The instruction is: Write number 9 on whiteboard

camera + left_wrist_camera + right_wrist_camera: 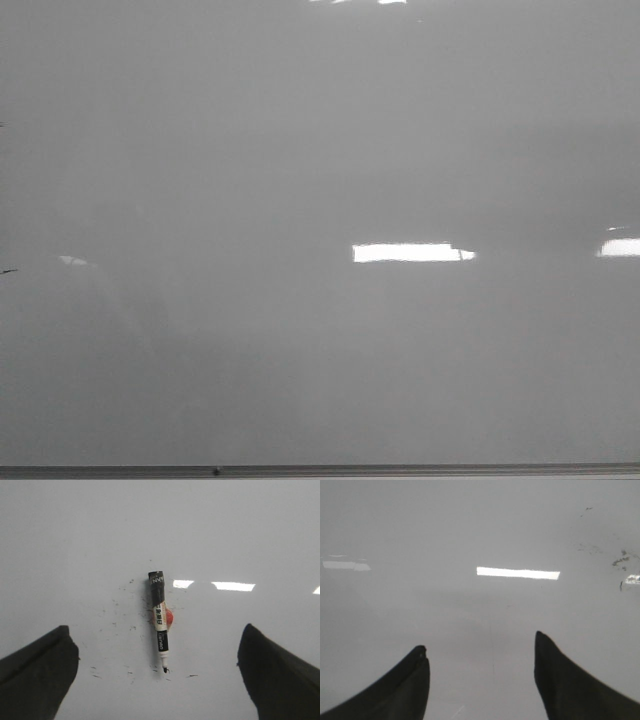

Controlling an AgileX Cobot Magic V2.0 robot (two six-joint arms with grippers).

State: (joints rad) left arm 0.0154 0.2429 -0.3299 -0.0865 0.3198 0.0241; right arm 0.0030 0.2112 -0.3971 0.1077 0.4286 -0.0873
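A black-and-white marker (160, 626) lies flat on the whiteboard (225, 530), cap end away from the left gripper (158, 672) and bare tip toward it, its label print too small to read. Small black ink specks (116, 625) dot the board around it. Both the left gripper and the right gripper (481, 677) hang spread apart, holding nothing; no written digit shows anywhere.

Glossy whiteboard (75, 540) carries capless black-white marker (159, 625), scattered ink specks (120, 630); possibly red object underneath.
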